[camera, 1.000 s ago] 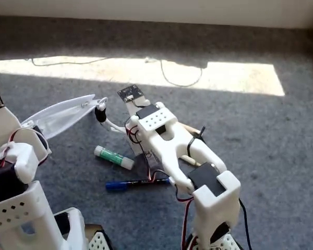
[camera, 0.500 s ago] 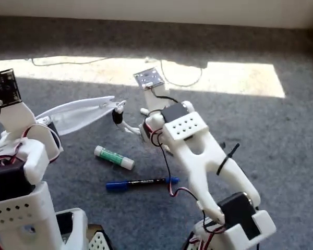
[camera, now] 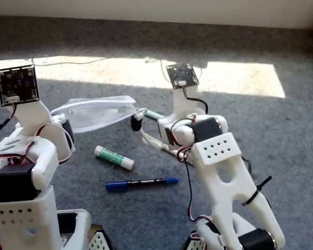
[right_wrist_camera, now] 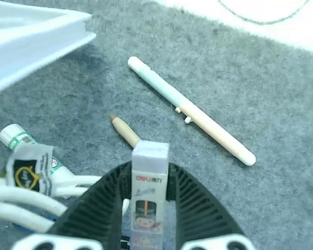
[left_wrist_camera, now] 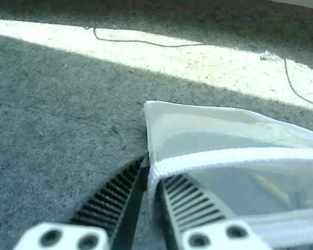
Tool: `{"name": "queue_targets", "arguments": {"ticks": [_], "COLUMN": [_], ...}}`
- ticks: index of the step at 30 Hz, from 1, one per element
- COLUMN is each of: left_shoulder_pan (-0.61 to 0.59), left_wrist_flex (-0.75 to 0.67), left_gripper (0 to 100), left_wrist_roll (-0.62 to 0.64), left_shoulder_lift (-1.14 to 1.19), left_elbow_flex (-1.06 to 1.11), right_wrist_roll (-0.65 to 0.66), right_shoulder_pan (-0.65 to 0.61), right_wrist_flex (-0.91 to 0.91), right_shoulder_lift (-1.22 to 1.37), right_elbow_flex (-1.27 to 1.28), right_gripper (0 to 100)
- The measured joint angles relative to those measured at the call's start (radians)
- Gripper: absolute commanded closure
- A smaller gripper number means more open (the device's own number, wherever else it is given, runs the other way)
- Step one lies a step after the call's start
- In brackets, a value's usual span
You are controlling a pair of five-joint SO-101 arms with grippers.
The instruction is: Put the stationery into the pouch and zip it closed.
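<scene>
Pouch [camera: 96, 112], clear white mesh with a white band along its edge, is held by one corner in the left gripper [left_wrist_camera: 148, 169], whose ribbed black fingers [left_wrist_camera: 185, 200] are pressed together on the fabric. In the high view it stretches from the left arm toward the right arm, its far end [camera: 138, 121] close to the right gripper. A yellowish shape shows dimly through the mesh in the left wrist view; what it is cannot be told.

In its own wrist view, the right gripper [right_wrist_camera: 148, 169] pinches a small white eraser [right_wrist_camera: 150, 156], standing on end between the fingers. On the grey carpet [camera: 281, 146] beyond it lie a pale green and cream pen [right_wrist_camera: 190, 110] and, just beside the eraser's top, a pencil [right_wrist_camera: 125, 130] with a wooden tip.

A glue stick [camera: 113, 158] with a green label lies on the carpet between the two arms, and a blue pen [camera: 142, 183] lies near it, closer to the arm bases. A thin cable [camera: 182, 83] loops across the sunlit strip behind
</scene>
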Motion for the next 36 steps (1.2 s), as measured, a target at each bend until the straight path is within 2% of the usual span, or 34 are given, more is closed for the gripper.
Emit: {"name": "queue_targets", "arguments": {"ticks": [9,19,27,36], "left_shoulder_pan": [0.012,0.012,0.012,0.012], "left_wrist_flex": [0.011,0.158,0.203,0.21], "left_gripper": [99,99,99,99], "left_wrist_roll": [0.0,0.0,0.0,0.035], "left_shoulder_lift": [0.247,0.499,0.583,0.591], "left_elbow_flex": [-0.149,-0.42,-0.539,-0.545], "right_wrist_roll": [0.0,0.0,0.0,0.0], "right_shoulder_pan": [0.0,0.0,-0.003,-0.117], "right_wrist_flex": [-0.074,-0.097,-0.16,-0.348], "right_shoulder_lift": [-0.135,-0.189,-0.348,-0.373], "right_elbow_flex": [0.104,0.107,0.107,0.107], "right_gripper": [99.0,99.2,99.2,99.2]}}
